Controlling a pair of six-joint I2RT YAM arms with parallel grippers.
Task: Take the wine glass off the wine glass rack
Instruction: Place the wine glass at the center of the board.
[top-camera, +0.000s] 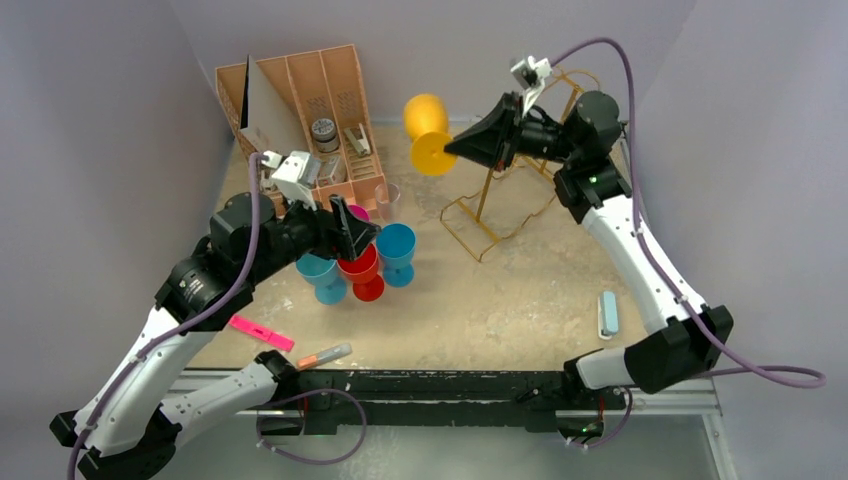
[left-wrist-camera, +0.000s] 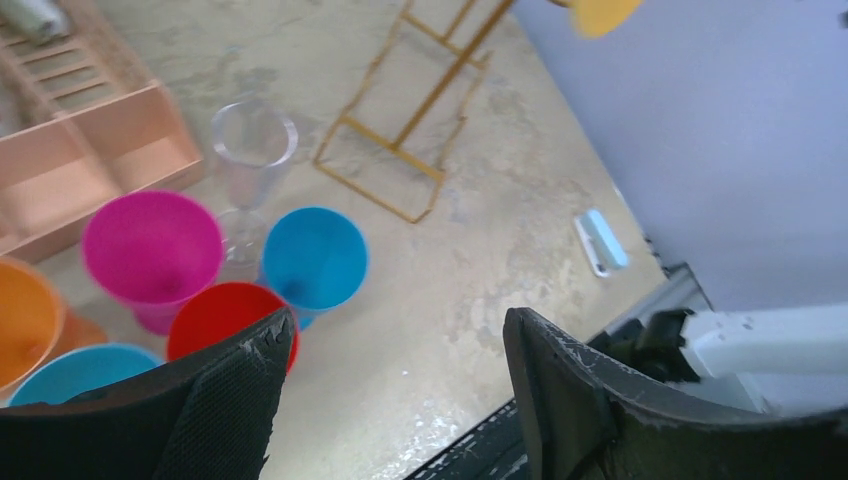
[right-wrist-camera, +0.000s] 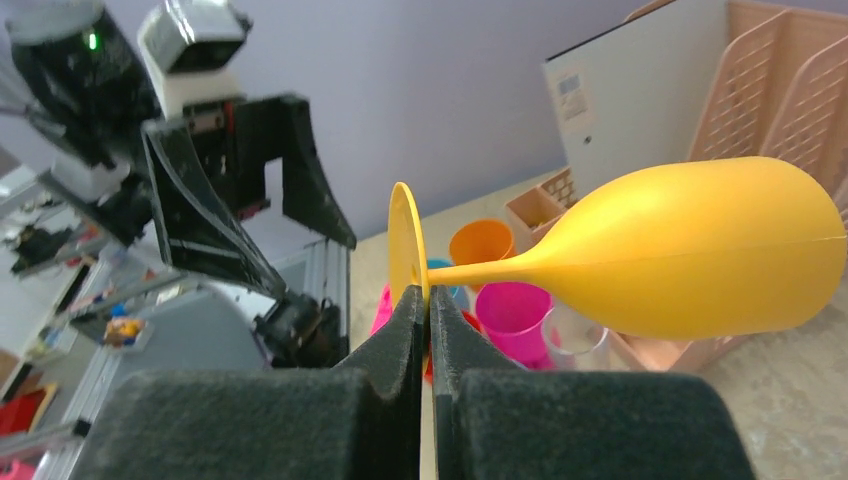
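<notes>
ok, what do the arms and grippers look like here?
Both the left arm and right arm have white shells and black joints. A purple cable runs along each. The left gripper and right gripper have black tapered fingers. Each wrist carries a grey-white camera block.

wine glass rack (top-camera: 487, 193): hanger loops were partly hidden behind the right arm (top-camera: 620, 230) in the top view.
wine glass (right-wrist-camera: 700, 250): lower rim of the foot was buried between the pads of the right gripper (right-wrist-camera: 428, 305); only a sliver showed at the top edge of the left wrist view.
orange cup (left-wrist-camera: 20, 320): was cut off by the left edge of the left wrist view.
organiser (top-camera: 320, 80) slots: contents included a round lidded container.
pink strip (top-camera: 262, 333), near edge of the table (top-camera: 480, 300): was too small to identify.
</notes>
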